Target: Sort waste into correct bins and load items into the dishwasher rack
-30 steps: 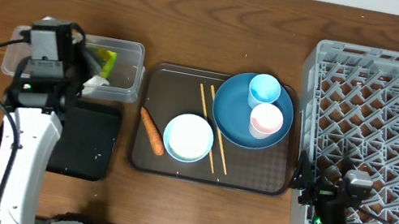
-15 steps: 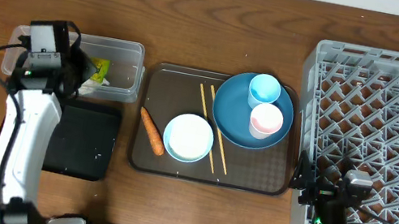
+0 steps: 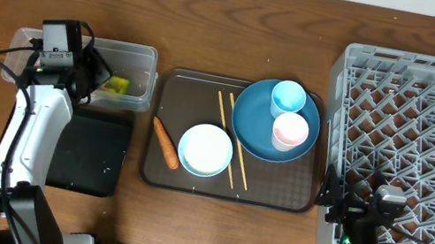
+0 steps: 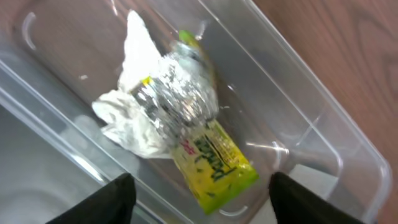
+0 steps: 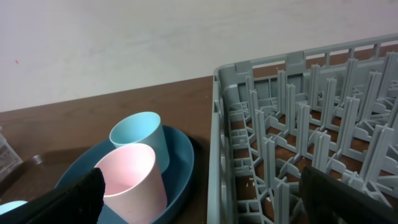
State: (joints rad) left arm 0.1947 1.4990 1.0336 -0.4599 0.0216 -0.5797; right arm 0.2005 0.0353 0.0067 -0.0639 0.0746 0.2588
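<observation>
My left gripper [image 3: 91, 75] hangs open over the clear tub [image 3: 144, 57]. Below it in the tub lie the yellow-green and silver wrapper [image 4: 208, 152] and crumpled white tissue [image 4: 134, 118], both free of the fingers [image 4: 118, 200]. The black tray [image 3: 91, 154] sits in front of the tub. An orange carrot [image 3: 164, 143], white bowl [image 3: 205, 150] and two chopsticks [image 3: 232, 138] lie on the brown serving tray [image 3: 177, 88], beside a blue plate [image 3: 256, 133] carrying a light blue cup [image 3: 288, 98] and a pink cup [image 3: 290, 131]. My right gripper [image 3: 340, 200] stands open and empty at the grey rack's [image 3: 418, 157] left edge.
The right wrist view looks along the rack wall [image 5: 217, 143], with the pink cup [image 5: 134, 180] and light blue cup [image 5: 140, 134] just left of it. The left arm [image 3: 31, 134] stretches over the black tray's left side. Cables run off the table's left edge.
My left gripper has opened and let go of the wrapper, which now lies in the clear tub. The left wrist shifted slightly over the tub. The right arm has not moved.
</observation>
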